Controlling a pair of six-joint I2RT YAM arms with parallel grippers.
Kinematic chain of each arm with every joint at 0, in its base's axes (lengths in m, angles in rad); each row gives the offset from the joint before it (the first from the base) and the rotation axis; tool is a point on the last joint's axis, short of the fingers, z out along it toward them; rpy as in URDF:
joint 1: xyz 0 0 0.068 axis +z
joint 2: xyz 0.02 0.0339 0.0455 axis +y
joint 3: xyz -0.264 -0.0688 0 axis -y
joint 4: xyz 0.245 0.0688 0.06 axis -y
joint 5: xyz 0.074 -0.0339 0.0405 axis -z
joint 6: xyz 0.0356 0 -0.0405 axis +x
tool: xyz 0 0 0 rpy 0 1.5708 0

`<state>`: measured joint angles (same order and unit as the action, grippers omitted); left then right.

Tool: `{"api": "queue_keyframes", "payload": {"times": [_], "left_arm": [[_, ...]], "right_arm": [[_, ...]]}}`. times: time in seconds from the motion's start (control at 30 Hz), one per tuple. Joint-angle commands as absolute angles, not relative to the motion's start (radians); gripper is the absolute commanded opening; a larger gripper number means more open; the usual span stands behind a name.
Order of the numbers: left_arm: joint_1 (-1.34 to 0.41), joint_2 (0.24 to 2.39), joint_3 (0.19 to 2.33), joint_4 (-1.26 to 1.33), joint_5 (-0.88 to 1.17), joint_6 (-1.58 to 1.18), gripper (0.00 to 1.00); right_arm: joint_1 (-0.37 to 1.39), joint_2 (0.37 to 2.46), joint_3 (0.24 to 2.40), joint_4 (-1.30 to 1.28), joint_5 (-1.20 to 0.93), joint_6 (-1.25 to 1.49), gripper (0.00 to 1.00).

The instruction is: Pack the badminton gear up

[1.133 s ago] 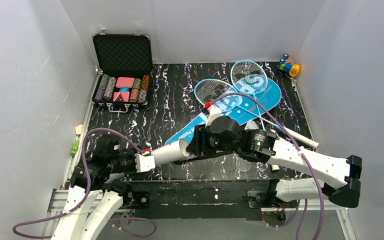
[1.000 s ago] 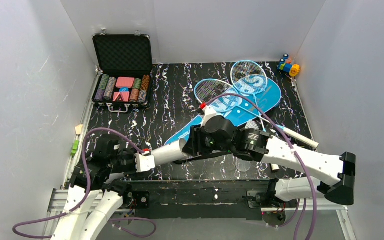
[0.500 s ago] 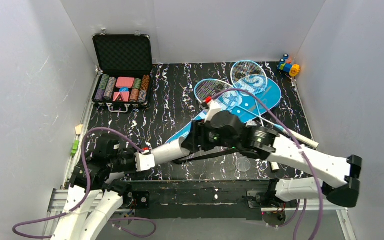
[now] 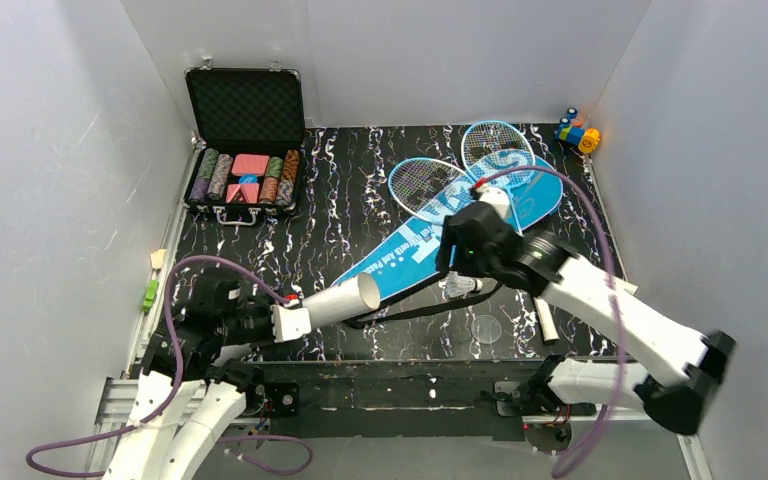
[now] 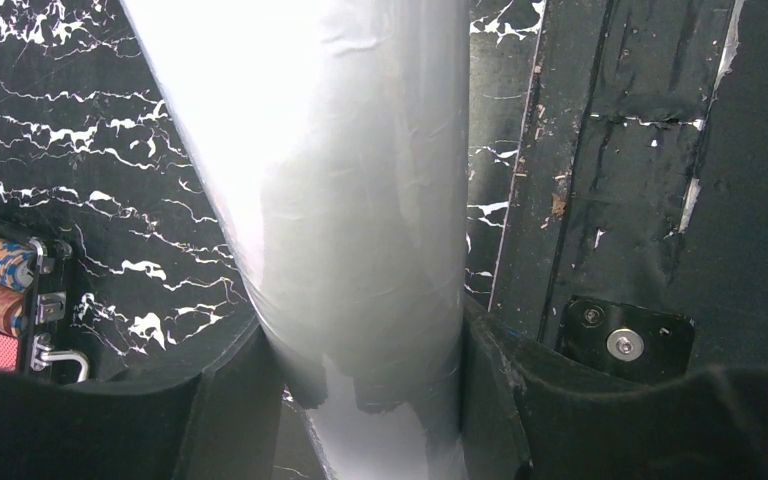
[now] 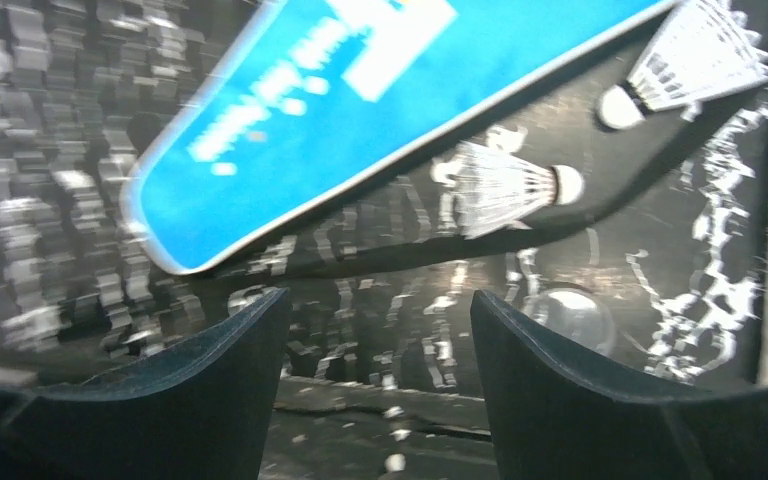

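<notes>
- The open black poker-chip case (image 4: 245,140) is sitting at the far left, well apart from the gear.
- The left gripper (image 5: 360,395) is clamping the long white tube (image 4: 340,300) between both fingers, with the tube's open end pointing toward the bag.
- The blue "SPORT" bag (image 4: 400,255) is lying diagonally at centre, with its black strap (image 4: 410,312) trailing along the near side.
- Two shuttlecocks (image 6: 505,185) are lying beside the bag's edge; one appears to be resting on the strap.
- The right gripper (image 6: 375,360) is hovering above them with its fingers spread apart, holding nothing.
- Two blue-framed rackets (image 4: 418,183) are lying at the bag's far end.
- The toy blocks (image 4: 577,132) are sitting in the far right corner.
</notes>
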<state>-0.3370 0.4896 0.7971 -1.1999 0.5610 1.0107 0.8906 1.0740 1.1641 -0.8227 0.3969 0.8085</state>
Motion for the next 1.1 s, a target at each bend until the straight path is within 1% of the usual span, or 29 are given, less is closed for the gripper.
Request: {"api": "queue_keyframes", "payload": {"times": [0.0, 0.13, 0.3, 0.43, 0.67, 0.97, 1.07], "left_arm": [[-0.341, 0.491, 0.817, -1.173, 0.569, 1.002, 0.44], [-0.341, 0.483, 0.820, -1.181, 0.561, 1.000, 0.44], [-0.341, 0.477, 0.820, -1.183, 0.559, 0.996, 0.44], [-0.341, 0.474, 0.821, -1.184, 0.560, 0.992, 0.44], [-0.341, 0.474, 0.823, -1.181, 0.562, 0.988, 0.44], [-0.341, 0.471, 0.825, -1.180, 0.564, 0.980, 0.44], [-0.341, 0.470, 0.828, -1.180, 0.566, 0.977, 0.44]], "right_arm": [[0.876, 1.287, 1.169, -0.950, 0.565, 0.773, 0.75], [0.876, 1.436, 1.198, -0.941, 0.634, 0.764, 0.74], [0.876, 1.572, 1.240, -0.940, 0.704, 0.753, 0.73], [0.876, 1.643, 1.245, -0.923, 0.715, 0.746, 0.70], [0.876, 1.701, 1.220, -0.888, 0.699, 0.757, 0.66], [0.872, 1.727, 1.176, -0.862, 0.700, 0.768, 0.50], [0.867, 1.733, 1.157, -0.857, 0.700, 0.775, 0.48]]}}
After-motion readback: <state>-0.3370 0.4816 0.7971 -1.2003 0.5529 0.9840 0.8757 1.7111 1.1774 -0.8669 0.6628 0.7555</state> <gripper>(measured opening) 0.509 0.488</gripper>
